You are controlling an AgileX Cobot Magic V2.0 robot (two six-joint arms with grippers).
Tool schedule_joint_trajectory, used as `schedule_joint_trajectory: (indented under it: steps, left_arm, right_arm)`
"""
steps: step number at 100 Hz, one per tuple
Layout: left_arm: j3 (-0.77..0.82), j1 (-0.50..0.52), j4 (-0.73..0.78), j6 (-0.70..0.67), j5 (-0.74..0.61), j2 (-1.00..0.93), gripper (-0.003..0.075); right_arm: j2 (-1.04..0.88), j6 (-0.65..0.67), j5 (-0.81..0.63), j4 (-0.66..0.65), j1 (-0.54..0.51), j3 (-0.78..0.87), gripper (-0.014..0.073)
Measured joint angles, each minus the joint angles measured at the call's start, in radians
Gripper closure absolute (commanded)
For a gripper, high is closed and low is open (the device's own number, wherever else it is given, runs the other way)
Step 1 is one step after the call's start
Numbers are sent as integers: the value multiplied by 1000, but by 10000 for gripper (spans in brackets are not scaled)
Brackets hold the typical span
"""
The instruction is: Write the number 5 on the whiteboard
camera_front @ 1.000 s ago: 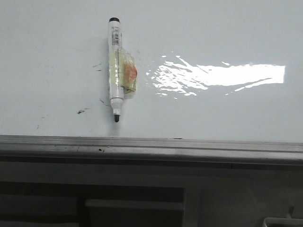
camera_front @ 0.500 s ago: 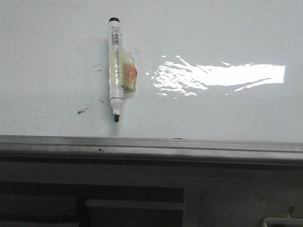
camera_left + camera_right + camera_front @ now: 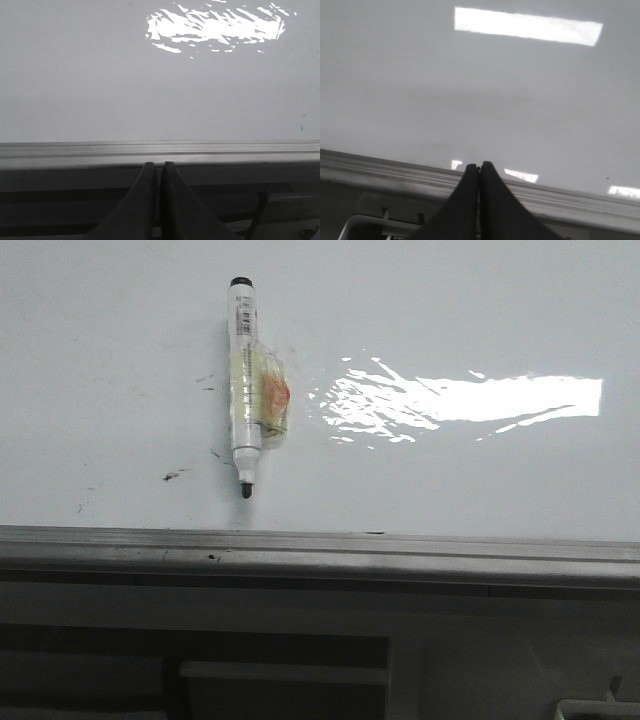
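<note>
The whiteboard (image 3: 470,310) fills the upper part of the front view, glossy white, with a bright streak of glare right of centre and a grey metal edge rail (image 3: 320,550) running along its near side. No number 5 is drawn on it; the only black marks are a few faint small smudges (image 3: 175,476) on the left part of the board, near the rail.

A marker (image 3: 243,390) lies flat on the board, left of centre, its black writing tip uncapped and pointing toward the rail, its black end cap pointing away. A band of clear yellowish tape with a reddish patch (image 3: 268,400) is wrapped round the middle of its white barrel. The glare begins just to the right of the marker. Nothing is touching it.

Neither arm shows in the front view. In the left wrist view the left gripper (image 3: 157,172) sits below the rail, off the board surface, its 2 dark fingers drawn together with only a thin slit between them and nothing held. In the right wrist view the right gripper (image 3: 479,172) has its 2 fingers pressed tip to tip, also empty, with the tips in front of the rail and the white board (image 3: 480,90) beyond. The marker appears in neither wrist view
</note>
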Motion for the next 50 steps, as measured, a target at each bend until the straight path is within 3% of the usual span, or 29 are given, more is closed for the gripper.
schedule_joint_trajectory:
  steps: [21, 30, 37, 50]
  left_arm:
    - [0, 0, 0, 0, -26, 0, 741]
    - [0, 0, -145, 0, -104, 0, 741]
    - [0, 0, -292, 0, -167, 0, 741]
    - [0, 0, -501, 0, -256, 0, 741]
  right_arm:
    - [0, 0, -38, 2, 0, 0, 637]
    - [0, 0, -132, 51, 0, 0, 637]
    - [0, 0, -214, 142, 0, 0, 637]
    - [0, 0, -287, 430, 0, 0, 637]
